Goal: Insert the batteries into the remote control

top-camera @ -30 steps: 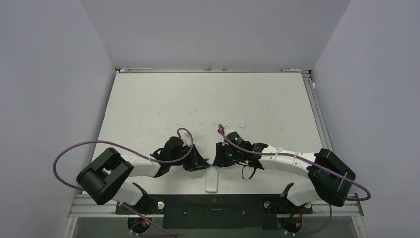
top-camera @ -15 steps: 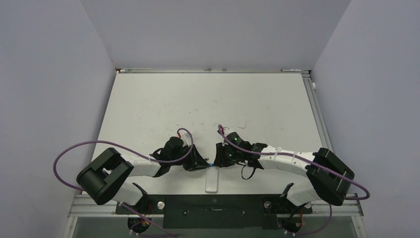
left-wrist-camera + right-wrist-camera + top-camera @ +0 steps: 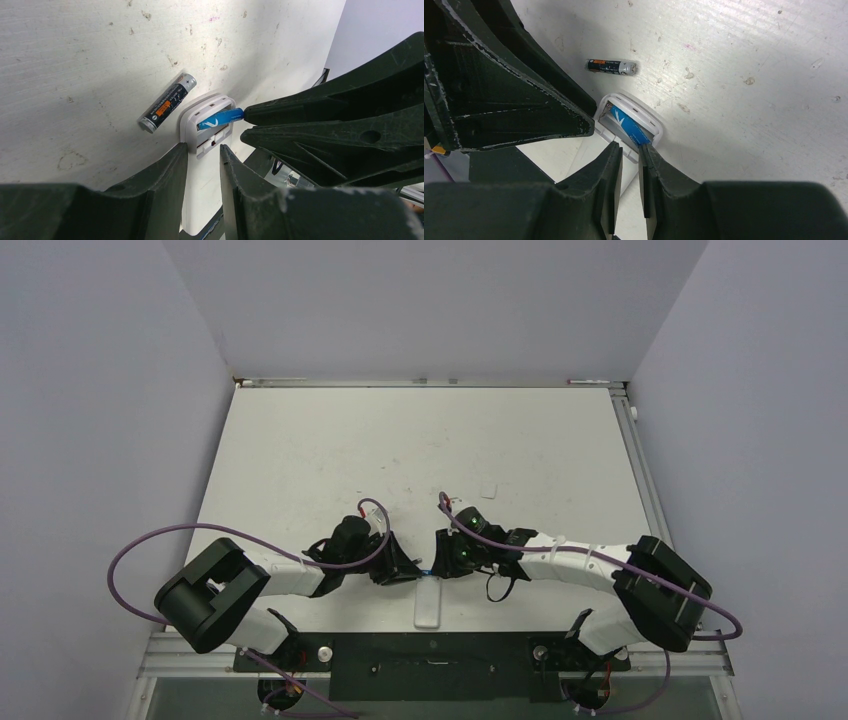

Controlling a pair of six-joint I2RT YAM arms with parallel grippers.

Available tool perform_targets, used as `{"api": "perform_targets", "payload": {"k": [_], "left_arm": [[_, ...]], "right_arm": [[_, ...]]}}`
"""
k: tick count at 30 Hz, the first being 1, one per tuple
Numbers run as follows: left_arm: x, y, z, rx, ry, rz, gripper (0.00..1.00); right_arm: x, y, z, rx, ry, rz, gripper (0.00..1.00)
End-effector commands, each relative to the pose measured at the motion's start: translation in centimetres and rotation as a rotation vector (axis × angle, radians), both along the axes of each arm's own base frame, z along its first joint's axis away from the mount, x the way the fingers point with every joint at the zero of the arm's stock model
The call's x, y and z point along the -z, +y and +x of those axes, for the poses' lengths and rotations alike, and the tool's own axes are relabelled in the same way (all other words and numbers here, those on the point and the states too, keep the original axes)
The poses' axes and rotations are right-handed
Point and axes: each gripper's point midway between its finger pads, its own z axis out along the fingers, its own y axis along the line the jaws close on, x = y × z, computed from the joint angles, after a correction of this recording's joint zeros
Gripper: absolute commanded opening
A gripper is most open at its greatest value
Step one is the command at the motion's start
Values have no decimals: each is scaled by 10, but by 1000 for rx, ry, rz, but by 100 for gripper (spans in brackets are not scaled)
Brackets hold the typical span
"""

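Left gripper (image 3: 204, 148): jaws part open at the left edge of the remote (image 3: 201, 192), by the bay. Right gripper (image 3: 629, 146): jaws almost pressed together, a thin slit between them; one fingertip (image 3: 647, 150) rests on an end of the blue battery (image 3: 218, 119). Bay (image 3: 207, 99): open, at the remote's far end, holding the blue battery close along its far wall. Dark battery (image 3: 166, 102): on the table (image 3: 75, 60) just beside the bay's end, apart from the remote. Remote: white, plain back up, at the table's near edge, between the arms. Blue battery carries a white mark; dark battery has an orange band and a silver tip.
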Motion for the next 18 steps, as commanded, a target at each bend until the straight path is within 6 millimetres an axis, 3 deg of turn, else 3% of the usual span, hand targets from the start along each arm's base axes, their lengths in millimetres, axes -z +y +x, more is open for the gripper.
{"api": "perform_targets", "payload": {"k": [1,18], "left_arm": [[-16,-9,9,20,-56,-44,26],[-16,-11,8,30,-52,-49,23]], "right_arm": [[-12,15,8,0,-29,55,20],[-12,21,6,-6,-25,68,19]]}}
